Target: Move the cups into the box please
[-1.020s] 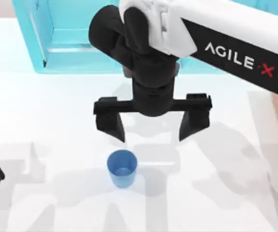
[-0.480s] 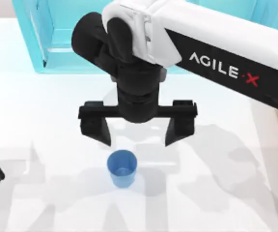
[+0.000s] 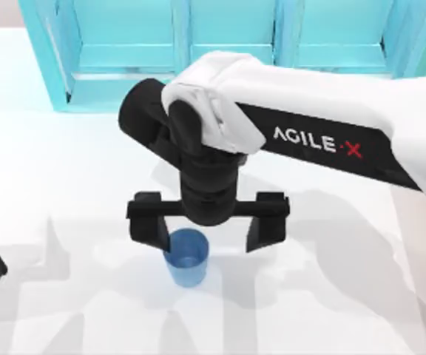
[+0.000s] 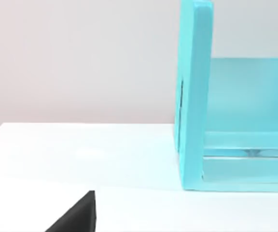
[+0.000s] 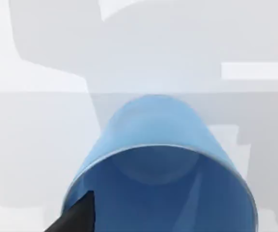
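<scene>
The right pincer (image 3: 206,228) is held spread wide and empty just above the upright blue cup (image 3: 187,256) near the tabletop (image 3: 65,185) middle, so its fingers can straddle the rim, while the left arm is parked at the left edge.

light-blue shelf unit (image 4: 195,96) standing on white table (image 4: 81,154), pale wall behind

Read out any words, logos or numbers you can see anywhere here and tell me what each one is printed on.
"AGILE·X": white letters with a red X, on the black band along the right arm, whose right gripper hangs over the blue cup.
No lettering can be seen on the cup, the light-blue shelf unit or the table.
</scene>
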You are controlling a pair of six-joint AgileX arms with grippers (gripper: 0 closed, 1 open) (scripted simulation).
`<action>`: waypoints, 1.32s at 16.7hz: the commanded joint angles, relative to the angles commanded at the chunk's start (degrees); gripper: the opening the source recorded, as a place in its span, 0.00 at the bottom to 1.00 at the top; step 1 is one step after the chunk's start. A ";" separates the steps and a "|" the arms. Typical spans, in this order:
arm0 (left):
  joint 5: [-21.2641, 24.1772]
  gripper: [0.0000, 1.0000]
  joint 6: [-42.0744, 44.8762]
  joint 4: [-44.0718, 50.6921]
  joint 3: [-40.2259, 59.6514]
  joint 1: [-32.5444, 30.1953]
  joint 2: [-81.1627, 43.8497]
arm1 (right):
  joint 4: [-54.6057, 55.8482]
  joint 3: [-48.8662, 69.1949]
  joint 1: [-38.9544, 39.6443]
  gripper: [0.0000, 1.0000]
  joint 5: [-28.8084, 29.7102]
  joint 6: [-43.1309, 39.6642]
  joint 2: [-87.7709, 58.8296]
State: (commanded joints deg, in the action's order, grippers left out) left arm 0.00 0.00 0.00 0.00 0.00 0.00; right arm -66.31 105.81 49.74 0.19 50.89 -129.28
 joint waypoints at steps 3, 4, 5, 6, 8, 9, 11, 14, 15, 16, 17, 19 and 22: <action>0.00 1.00 0.00 0.00 0.00 0.00 0.00 | 5.01 -4.56 0.10 1.00 0.01 0.11 -0.66; 0.00 1.00 0.00 0.00 0.00 0.00 0.00 | 5.50 -5.01 0.10 1.00 0.01 0.11 -0.69; 0.00 1.00 0.00 0.00 0.00 0.00 0.00 | 5.53 -5.03 0.10 1.00 0.01 0.11 -0.69; 0.00 1.00 0.00 0.00 0.00 0.00 0.00 | 5.53 -5.03 0.10 1.00 0.01 0.11 -0.69; 0.00 1.00 0.00 0.00 0.00 0.00 0.00 | 5.53 -5.03 0.10 0.92 0.01 0.11 -0.69; 0.00 1.00 0.00 0.00 0.00 0.00 0.00 | 5.53 -5.03 0.10 0.85 0.01 0.11 -0.69; 0.00 1.00 0.00 0.00 0.00 0.00 0.00 | 5.53 -5.03 0.10 0.70 0.01 0.11 -0.69; 0.00 1.00 0.00 0.00 0.00 0.00 0.00 | 5.53 -5.03 0.10 0.47 0.01 0.11 -0.69; 0.00 1.00 0.00 0.00 0.00 0.00 0.00 | 5.53 -5.03 0.10 0.40 0.01 0.11 -0.69; 0.00 1.00 0.00 0.00 0.00 0.00 0.00 | 5.53 -5.03 0.10 0.32 0.01 0.11 -0.69; 0.00 1.00 0.00 0.00 0.00 0.00 0.00 | 5.53 -5.03 0.10 0.25 0.01 0.11 -0.69; 0.00 1.00 0.00 0.00 0.00 0.00 0.00 | 5.53 -5.03 0.10 0.10 0.01 0.11 -0.69; 0.00 1.00 0.00 0.00 0.00 0.00 0.00 | 5.53 -5.03 0.10 0.00 0.01 0.11 -0.69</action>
State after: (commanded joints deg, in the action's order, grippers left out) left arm 0.00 0.00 0.00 0.00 0.00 0.00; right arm -60.79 100.78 49.84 0.20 50.99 -129.97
